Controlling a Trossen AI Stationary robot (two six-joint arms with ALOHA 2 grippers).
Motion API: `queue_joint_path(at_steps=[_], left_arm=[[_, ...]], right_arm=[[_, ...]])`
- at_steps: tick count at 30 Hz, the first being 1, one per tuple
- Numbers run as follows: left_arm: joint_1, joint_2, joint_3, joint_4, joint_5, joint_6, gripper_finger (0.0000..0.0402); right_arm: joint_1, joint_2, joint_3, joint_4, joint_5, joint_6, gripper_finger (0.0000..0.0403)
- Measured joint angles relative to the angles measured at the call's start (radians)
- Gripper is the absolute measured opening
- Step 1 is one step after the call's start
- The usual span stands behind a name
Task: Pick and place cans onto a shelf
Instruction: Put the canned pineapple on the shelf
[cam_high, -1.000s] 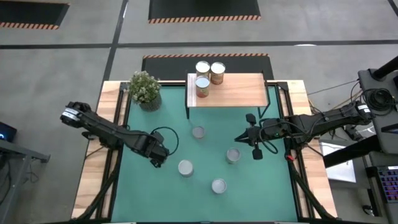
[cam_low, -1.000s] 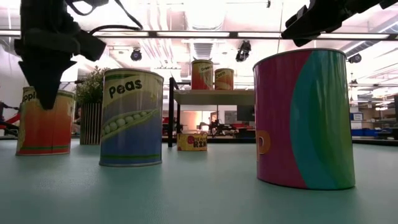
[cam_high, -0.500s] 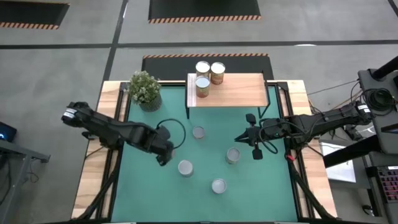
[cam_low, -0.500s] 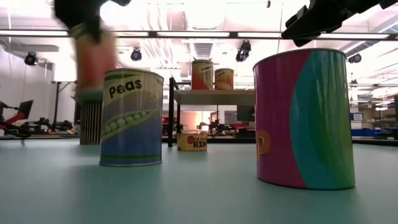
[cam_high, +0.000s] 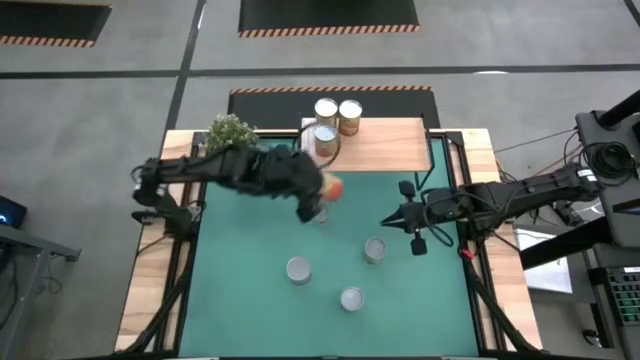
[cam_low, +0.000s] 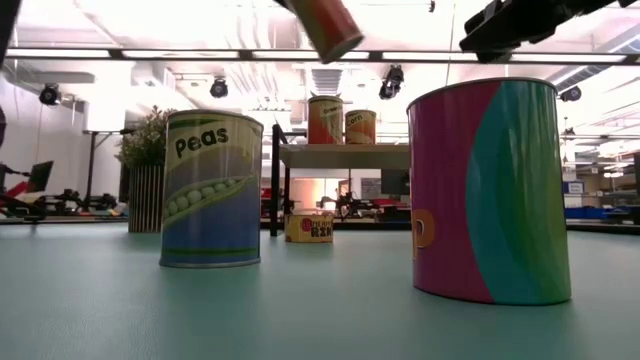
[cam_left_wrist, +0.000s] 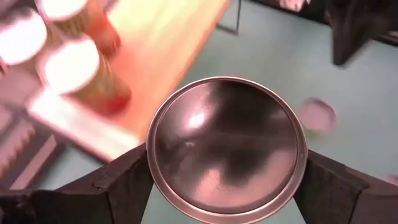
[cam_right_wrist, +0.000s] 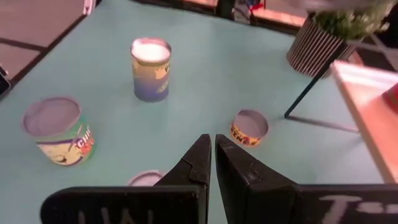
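My left gripper (cam_high: 320, 192) is shut on an orange can (cam_high: 334, 186), high over the mat just near the shelf's front left corner. The can shows at the top of the low view (cam_low: 326, 24). The shelf (cam_high: 390, 148) is a light wooden board on black legs with three cans (cam_high: 326, 110) at its left end. Several cans stand upright on the green mat (cam_high: 230, 290): one (cam_high: 374, 249), one (cam_high: 298, 270), one (cam_high: 351, 298). A low one (cam_high: 319, 214) is partly under my left gripper. My right gripper (cam_high: 386, 222) is shut and empty, over the mat's right part. My left gripper pinches the can's round side wall (cam_left_wrist: 155, 163) between its two fingers (cam_left_wrist: 124, 186), one on each opposite side. The can's silvery end (cam_left_wrist: 227, 146) faces the wrist camera. The can is lifted clear of the mat and tilted in the low view.
A potted plant (cam_high: 230, 136) stands at the mat's far left, beside the shelf. In the low view a peas can (cam_low: 212, 190) and a pink and green can (cam_low: 490, 190) stand close to the camera. The shelf's right part is bare board.
My left gripper has lifted the orange can off the mat's left part and swung it up and toward the far right, to the shelf's front left corner. The can has tipped from upright to tilted. My right gripper has stayed still.
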Motion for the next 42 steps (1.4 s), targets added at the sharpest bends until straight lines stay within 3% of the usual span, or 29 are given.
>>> queue_joint_path(at_steps=[8, 16, 22, 34, 42], left_arm=[[0.117, 0.198, 0.288, 0.010, 0.026, 0.228, 0.0303], [0.172, 0.232, 0.217, 0.174, 0.013, 0.302, 0.0303], [0.188, 0.278, 0.196, 0.279, -0.059, 0.334, 0.0303], [0.221, 0.393, 0.205, 0.269, -0.062, 0.334, 0.0304], [0.231, 0.401, 0.204, 0.283, -0.062, 0.334, 0.0331]], right_arm=[[0.005, -0.084, -0.026, 0.002, -0.034, -0.005, 0.0012], [0.008, -0.169, -0.072, 0.002, -0.034, 0.001, 0.0012], [0.008, -0.201, -0.092, 0.006, -0.035, 0.018, 0.0012], [0.008, -0.205, -0.095, 0.011, -0.034, 0.018, 0.0012], [0.008, -0.205, -0.095, 0.012, -0.033, 0.018, 0.0012]])
